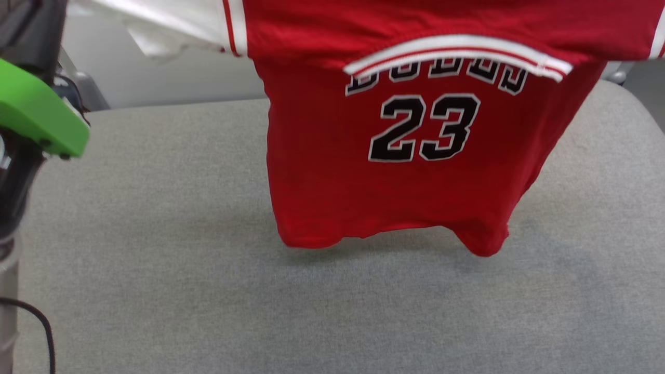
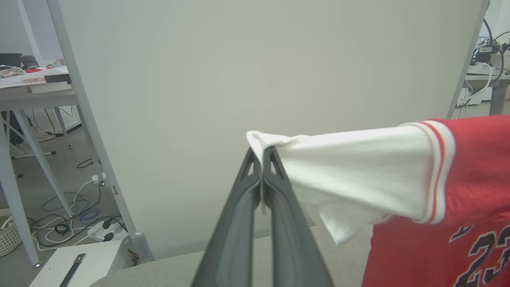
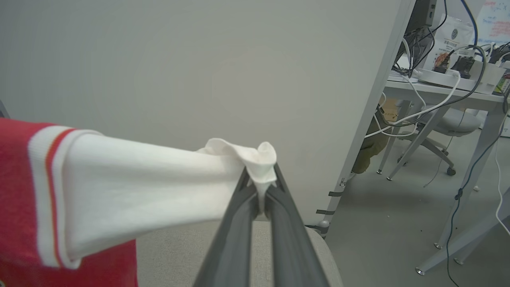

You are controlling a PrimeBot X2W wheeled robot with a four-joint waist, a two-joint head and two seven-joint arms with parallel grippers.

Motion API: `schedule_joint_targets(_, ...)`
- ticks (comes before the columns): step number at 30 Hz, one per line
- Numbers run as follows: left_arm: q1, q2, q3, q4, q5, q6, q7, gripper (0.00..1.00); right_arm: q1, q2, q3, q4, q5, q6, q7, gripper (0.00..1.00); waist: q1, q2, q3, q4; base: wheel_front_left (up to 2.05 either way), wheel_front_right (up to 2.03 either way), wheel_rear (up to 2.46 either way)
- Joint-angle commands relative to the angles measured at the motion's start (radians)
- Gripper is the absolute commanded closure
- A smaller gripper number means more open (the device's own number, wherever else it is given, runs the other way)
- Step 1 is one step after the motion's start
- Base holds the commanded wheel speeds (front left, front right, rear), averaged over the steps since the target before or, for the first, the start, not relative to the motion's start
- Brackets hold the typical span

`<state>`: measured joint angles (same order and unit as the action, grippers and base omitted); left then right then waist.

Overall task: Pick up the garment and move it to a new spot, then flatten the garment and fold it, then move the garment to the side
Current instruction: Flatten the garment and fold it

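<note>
Grey padded table (image 1: 156,249) lies below the garment (image 1: 332,197), which hangs spread above its far half, hem close over the top. My left gripper (image 2: 262,153) and right gripper (image 3: 261,187) each pinch a white sleeve tip (image 2: 259,139). I judge those thin bites could slip and dump it crumpled.

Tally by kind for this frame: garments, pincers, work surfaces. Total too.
Red jersey with white sleeves and black 23: 1
Dark two-finger pincers, left pincer and right pincer, each shut on the jersey: 2
Grey fabric-covered table: 1
Total: 4
</note>
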<state>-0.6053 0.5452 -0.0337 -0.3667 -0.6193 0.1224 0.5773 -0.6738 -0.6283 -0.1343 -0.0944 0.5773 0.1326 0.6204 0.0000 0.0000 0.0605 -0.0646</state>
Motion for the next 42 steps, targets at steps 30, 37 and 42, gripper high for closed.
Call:
schedule_joint_targets(30, -1.049, -0.021, -0.147, 0.780, 0.165, -0.199, -0.337, 1.00, -0.980, 0.171, 0.182, 0.677, -0.295, -0.002, -0.492, 1.00, 0.0000, 0.0000, 0.609, 0.021, 0.00, 0.00, 0.00)
schedule_joint_targets(37, -1.063, -0.060, -0.155, 0.915, 0.159, -0.214, -0.473, 1.00, -1.025, 0.218, 0.195, 0.808, -0.303, -0.002, -0.612, 1.00, 0.0000, 0.0000, 0.650, 0.047, 0.00, 0.00, 0.00)
schedule_joint_targets(42, -0.978, -0.085, -0.170, 0.977, 0.137, -0.228, -0.538, 1.00, -0.954, 0.237, 0.215, 0.872, -0.269, -0.002, -0.664, 1.00, 0.0000, 0.0000, 0.635, 0.062, 0.00, 0.00, 0.00)
